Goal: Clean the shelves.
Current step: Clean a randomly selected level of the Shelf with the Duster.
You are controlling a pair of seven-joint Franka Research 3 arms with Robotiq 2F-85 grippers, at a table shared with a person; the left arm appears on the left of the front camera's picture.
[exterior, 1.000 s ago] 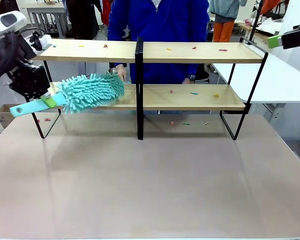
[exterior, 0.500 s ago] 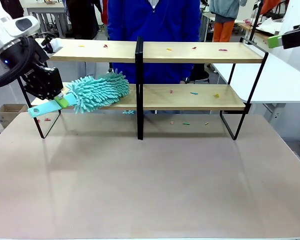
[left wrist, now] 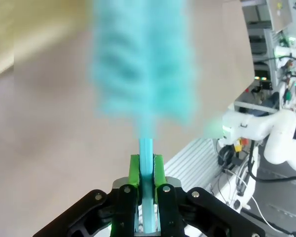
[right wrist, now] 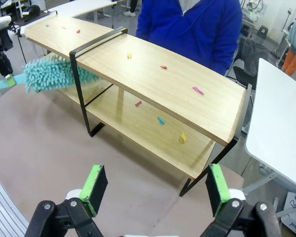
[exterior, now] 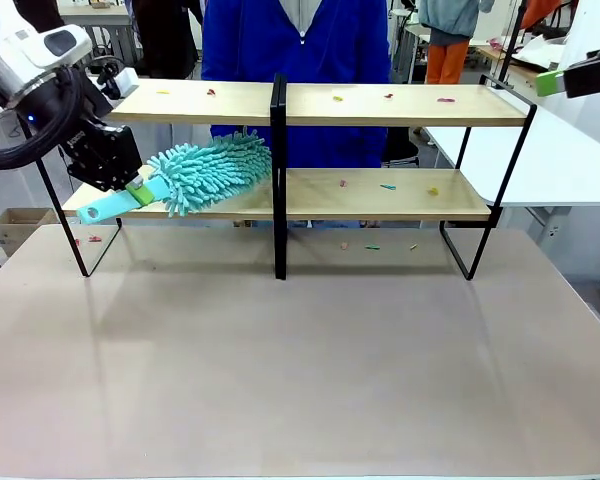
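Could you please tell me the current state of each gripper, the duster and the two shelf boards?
Left gripper: shut on the duster handle.
Right gripper: open, empty, above the table.
Duster: held, head over the lower board's left half, tip at the centre post.
Upper board: dotted with small coloured scraps.
Lower board: scraps on its right half.

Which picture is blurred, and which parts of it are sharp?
Left wrist view: the teal duster is blurred, while the left gripper shut on it is sharp. Front view: sharp throughout. Right wrist view: sharp, but the wide lens bows the shelves.
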